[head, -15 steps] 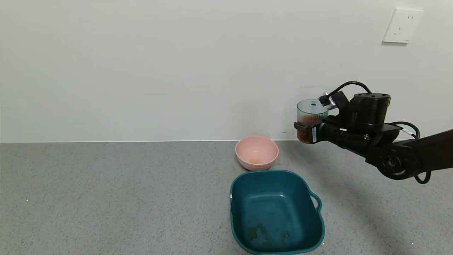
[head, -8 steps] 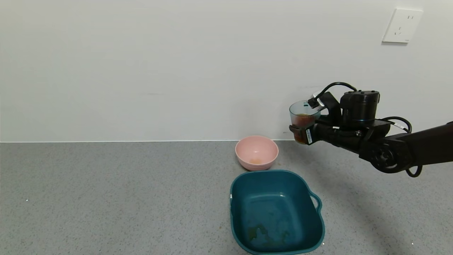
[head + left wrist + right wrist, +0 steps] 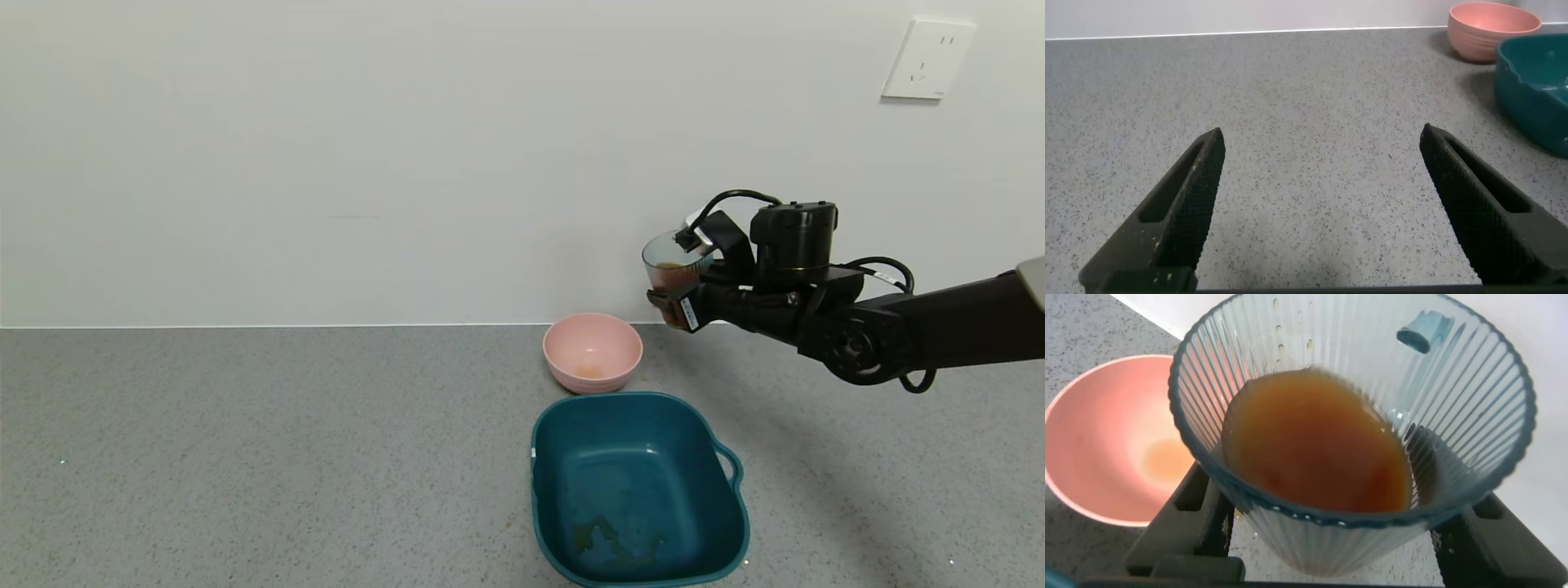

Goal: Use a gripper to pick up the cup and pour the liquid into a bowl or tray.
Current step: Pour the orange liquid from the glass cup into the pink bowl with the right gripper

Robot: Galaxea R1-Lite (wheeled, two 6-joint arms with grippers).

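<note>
My right gripper [image 3: 678, 304] is shut on the ribbed pale blue-green cup [image 3: 671, 269] and holds it in the air, up and to the right of the pink bowl [image 3: 593, 349]. The cup leans slightly toward the bowl. In the right wrist view the cup [image 3: 1355, 433] fills the frame between the fingers [image 3: 1188, 518], with red-orange liquid [image 3: 1319, 441] inside and the pink bowl [image 3: 1114, 433] below and beside it. The bowl holds a faint orange smear. My left gripper [image 3: 1323, 204] is open and empty, well above the grey counter.
A teal squarish tray [image 3: 637, 486] with a handle sits just in front of the pink bowl, with dark residue on its bottom. It also shows in the left wrist view [image 3: 1535, 82]. The white wall runs close behind the bowl. A wall socket [image 3: 928, 59] is at the upper right.
My right gripper has carried the cup leftward toward the pink bowl and begun to tilt it. The bowl, tray and left arm have not moved.
</note>
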